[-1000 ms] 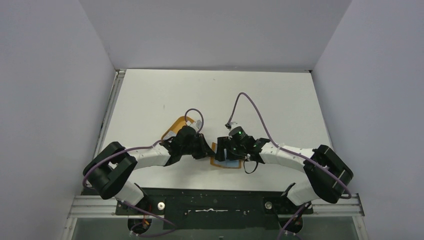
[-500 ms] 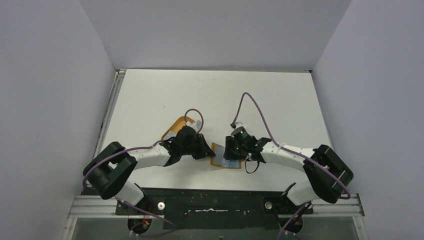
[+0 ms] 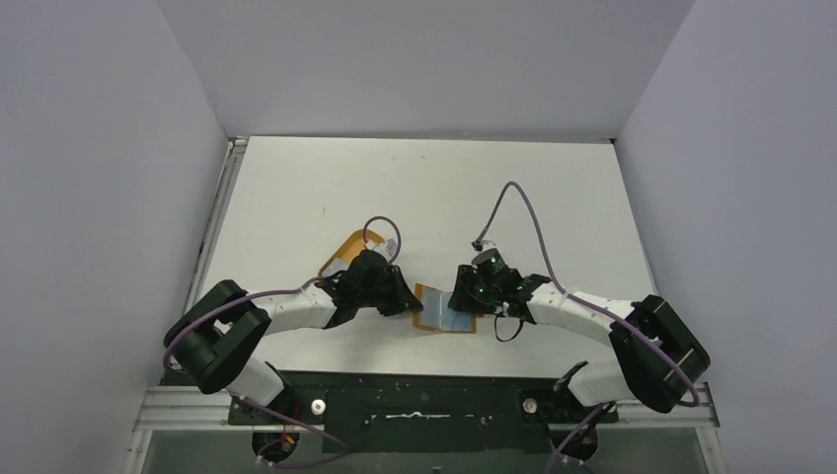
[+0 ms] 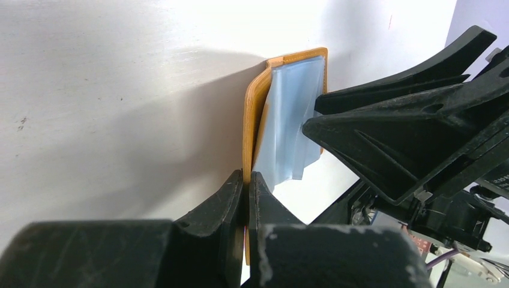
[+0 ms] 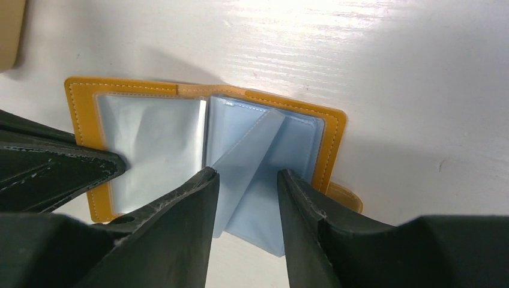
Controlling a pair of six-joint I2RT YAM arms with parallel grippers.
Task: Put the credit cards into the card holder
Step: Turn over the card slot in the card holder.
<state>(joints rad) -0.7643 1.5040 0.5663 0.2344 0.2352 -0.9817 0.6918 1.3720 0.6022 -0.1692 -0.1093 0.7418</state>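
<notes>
The tan-orange card holder lies open on the table, its clear inner sleeves showing. A light blue plastic sleeve sits slanted in its right half, one corner poking past the near edge. My right gripper hovers over that sleeve with its fingers apart, one on each side, holding nothing. My left gripper is shut on the card holder's left cover edge and keeps that cover raised. From the top view, the card holder lies between the left gripper and the right gripper.
An orange oval tray sits just behind the left arm's wrist. The card holder's snap tab sticks out beside my right gripper's right finger. The right arm's purple cable loops above the table.
My right gripper has drawn back to the right, off the middle of the card holder, and its jaws have narrowed. The left gripper and the holder have stayed put.
</notes>
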